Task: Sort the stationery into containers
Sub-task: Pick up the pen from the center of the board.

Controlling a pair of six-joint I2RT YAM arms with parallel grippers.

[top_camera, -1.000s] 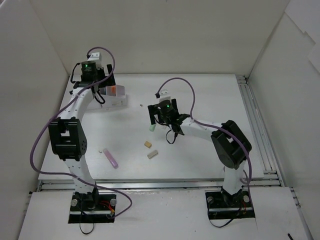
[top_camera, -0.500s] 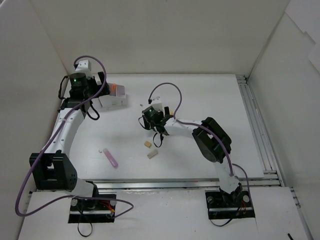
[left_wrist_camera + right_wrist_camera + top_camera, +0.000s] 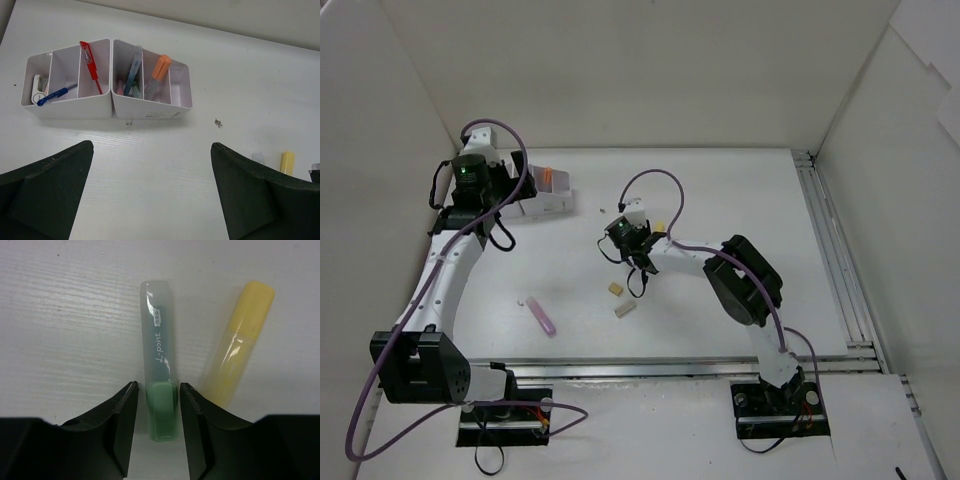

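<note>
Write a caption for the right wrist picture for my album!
Right fingers sit on either side of a green marker lying on the white table, a yellow marker beside it.

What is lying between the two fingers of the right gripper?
The green marker lies there, its green end between them, as the right wrist view shows.

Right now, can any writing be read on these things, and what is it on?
"d-point": on the clear barrel of the green marker, right wrist view.
Small print above it: too small to read.
Label on the front of the organizer box: too blurred to read.
</note>
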